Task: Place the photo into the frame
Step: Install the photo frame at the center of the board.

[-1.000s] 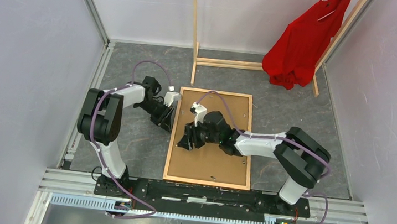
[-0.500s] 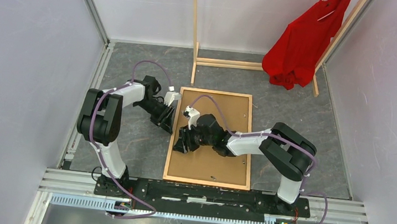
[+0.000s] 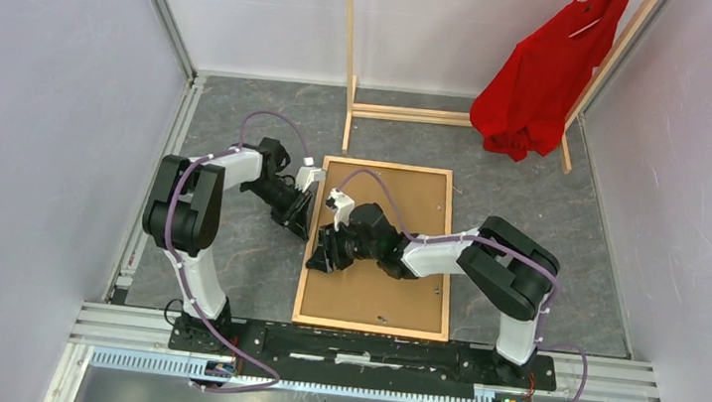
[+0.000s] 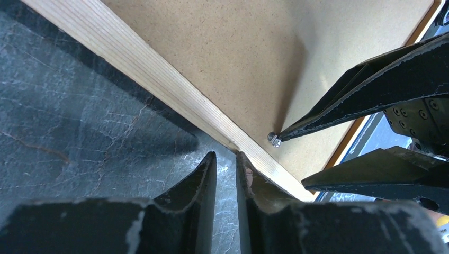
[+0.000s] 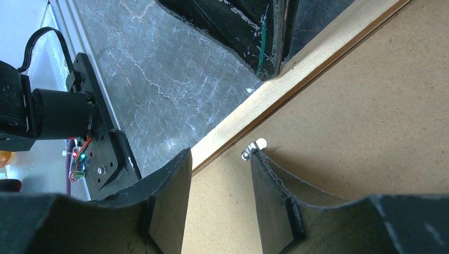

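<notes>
Both left pincer (image 4: 226, 155) and right pincer (image 5: 219, 153) sit at the frame's (image 4: 159, 74) left edge.

Both arms bent inward. Left black two-finger gripper (image 3: 302, 217) points toward 4 o'clock, jaws a narrow slit apart; right black two-finger gripper (image 3: 319, 257) points toward 9 o'clock, jaws wider.

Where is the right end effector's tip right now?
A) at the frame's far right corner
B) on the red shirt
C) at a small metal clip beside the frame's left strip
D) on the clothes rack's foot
C: in the right wrist view, one tip of the right end effector sits right at a small metal clip on the backing panel, just inside the left strip of the frame.
</notes>
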### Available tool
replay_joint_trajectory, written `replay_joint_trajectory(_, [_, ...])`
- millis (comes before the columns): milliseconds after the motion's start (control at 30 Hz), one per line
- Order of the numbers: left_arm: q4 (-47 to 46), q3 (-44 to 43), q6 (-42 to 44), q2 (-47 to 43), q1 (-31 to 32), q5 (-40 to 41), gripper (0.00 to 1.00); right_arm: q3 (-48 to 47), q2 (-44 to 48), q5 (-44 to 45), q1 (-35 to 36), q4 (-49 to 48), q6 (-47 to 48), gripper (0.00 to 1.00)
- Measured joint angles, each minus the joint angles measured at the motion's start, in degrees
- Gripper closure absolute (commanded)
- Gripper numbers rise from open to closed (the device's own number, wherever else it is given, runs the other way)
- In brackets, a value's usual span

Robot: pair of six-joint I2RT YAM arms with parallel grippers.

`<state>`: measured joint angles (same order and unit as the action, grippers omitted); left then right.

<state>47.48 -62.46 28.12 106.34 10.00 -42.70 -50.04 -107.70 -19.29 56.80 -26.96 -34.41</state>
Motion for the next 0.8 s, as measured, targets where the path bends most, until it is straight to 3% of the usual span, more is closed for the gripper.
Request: replay_joint_trajectory(800, [0.2,0.0,0.0,0.3,0.0,-1.0,0.79,-1.5,-1.9,-1.8,-0.9,-0.7,-0.7,0.54])
